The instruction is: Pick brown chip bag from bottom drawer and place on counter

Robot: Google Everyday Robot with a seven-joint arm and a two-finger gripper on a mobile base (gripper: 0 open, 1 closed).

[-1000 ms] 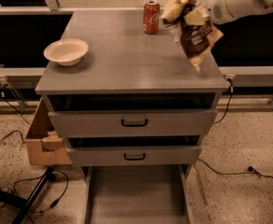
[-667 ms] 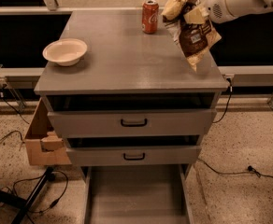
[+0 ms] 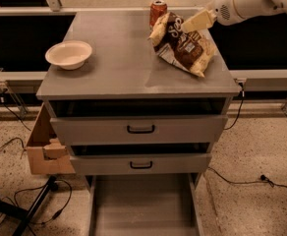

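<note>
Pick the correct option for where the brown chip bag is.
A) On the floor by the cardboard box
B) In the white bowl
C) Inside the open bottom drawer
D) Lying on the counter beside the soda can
D: the brown chip bag lies on the counter next to the soda can, with the gripper at the bag's upper edge, far from the open bottom drawer.

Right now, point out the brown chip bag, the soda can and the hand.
brown chip bag (image 3: 185, 48): camera view, its dark middle panel.
soda can (image 3: 157, 11): camera view, its red side.
hand (image 3: 196, 21): camera view, its cream end, over the bag's upper edge.
</note>
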